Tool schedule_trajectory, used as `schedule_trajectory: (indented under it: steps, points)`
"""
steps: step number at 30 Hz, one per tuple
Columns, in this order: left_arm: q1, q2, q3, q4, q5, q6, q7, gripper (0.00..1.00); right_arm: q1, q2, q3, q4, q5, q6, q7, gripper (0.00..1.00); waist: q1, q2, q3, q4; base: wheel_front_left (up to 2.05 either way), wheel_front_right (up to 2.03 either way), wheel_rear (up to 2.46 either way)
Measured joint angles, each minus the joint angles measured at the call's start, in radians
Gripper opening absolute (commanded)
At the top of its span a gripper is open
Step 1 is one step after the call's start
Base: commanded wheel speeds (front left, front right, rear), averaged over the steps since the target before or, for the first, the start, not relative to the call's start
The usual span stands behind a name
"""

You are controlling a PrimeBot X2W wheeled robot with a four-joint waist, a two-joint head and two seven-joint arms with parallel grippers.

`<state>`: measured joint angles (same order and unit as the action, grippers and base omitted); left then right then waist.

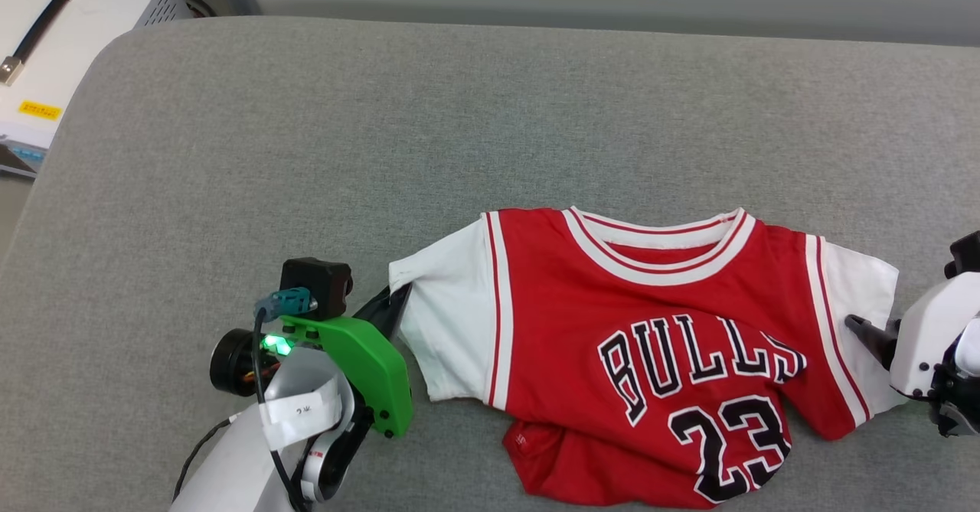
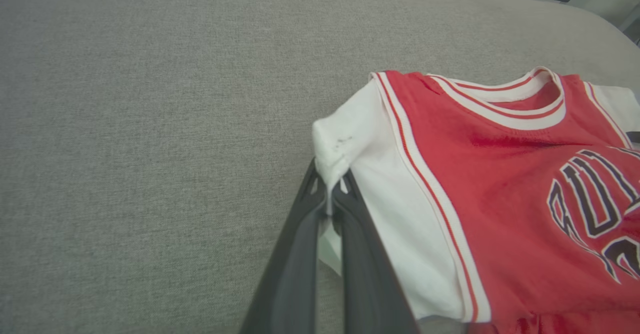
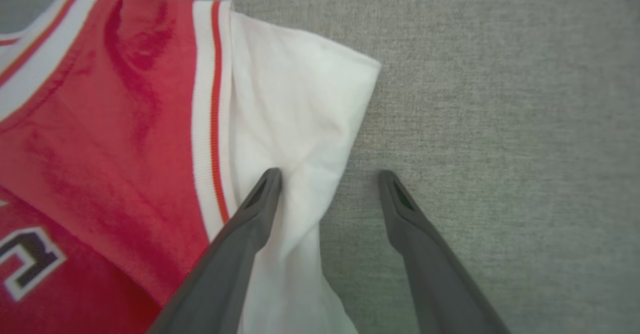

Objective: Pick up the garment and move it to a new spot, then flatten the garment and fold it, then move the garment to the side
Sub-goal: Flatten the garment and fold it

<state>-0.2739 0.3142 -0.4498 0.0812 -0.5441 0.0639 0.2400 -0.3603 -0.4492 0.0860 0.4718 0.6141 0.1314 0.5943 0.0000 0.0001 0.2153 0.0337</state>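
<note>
The garment (image 1: 651,344), a red jersey with white sleeves and black "BULLS 23" lettering, lies face up on the grey cushion, its lower hem rumpled and tucked under. My left gripper (image 1: 394,299) is shut on the corner of its left white sleeve; the left wrist view shows the garment (image 2: 500,199) with that sleeve corner pinched and bunched in the left gripper (image 2: 330,191). My right gripper (image 3: 328,174) stands open at the other white sleeve of the garment (image 3: 290,109), one finger resting on the cloth and the other over bare cushion. In the head view the right gripper (image 1: 864,328) touches that sleeve.
The grey fabric cushion (image 1: 344,129) stretches wide to the left of and behind the jersey. A white case with a black handle (image 1: 61,30) stands off the cushion's far left corner. The cushion's back edge runs along the top.
</note>
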Motion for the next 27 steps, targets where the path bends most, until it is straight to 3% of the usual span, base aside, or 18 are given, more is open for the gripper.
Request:
schedule_trajectory:
  steps: [5, 6, 7, 8, 9, 18, 27]
  points:
    - [0.0, 0.0, 0.0, -0.001, -0.003, -0.003, 0.0, 0.0, -0.02, -0.014, 0.054, 0.081, 0.04, -0.001, 0.003, 1.0, 0.0, 0.0, 0.018, 0.019, 0.0, 0.0, 0.0]
    - [0.001, 0.0, 0.0, -0.001, -0.003, -0.003, 0.0, 0.0, -0.027, -0.015, 0.069, 0.089, 0.046, -0.001, 0.01, 0.77, 0.0, -0.0001, 0.02, 0.022, 0.0, 0.0, 0.0]
    - [0.001, 0.001, 0.001, -0.001, -0.004, -0.003, 0.0, 0.0, -0.035, -0.02, 0.082, 0.095, 0.056, -0.001, 0.017, 0.29, 0.0, -0.0001, 0.022, 0.023, 0.0, 0.0, 0.0]
    - [0.001, 0.001, 0.001, -0.002, -0.006, -0.003, 0.0, 0.0, -0.04, -0.023, 0.092, 0.1, 0.063, -0.001, 0.019, 0.19, 0.0, -0.0001, 0.023, 0.023, 0.0, 0.0, 0.0]
    - [0.001, 0.001, 0.002, -0.002, -0.009, -0.003, 0.0, 0.0, -0.046, -0.026, 0.102, 0.105, 0.072, -0.001, 0.019, 0.0, 0.0, 0.0, 0.024, 0.022, 0.0, 0.0, 0.0]
    - [0.011, 0.012, 0.032, -0.003, -0.014, 0.012, -0.047, 0.0, -0.091, -0.041, 0.15, 0.098, 0.106, 0.0, -0.063, 0.0, 0.0, 0.0, -0.015, 0.011, 0.0, 0.0, 0.0]
    - [-0.064, 0.053, 0.124, 0.042, -0.026, 0.019, -0.107, 0.0, -0.183, -0.069, 0.113, -0.005, 0.008, 0.0, -0.134, 0.0, 0.0, 0.0, -0.085, -0.021, 0.0, 0.0, 0.0]
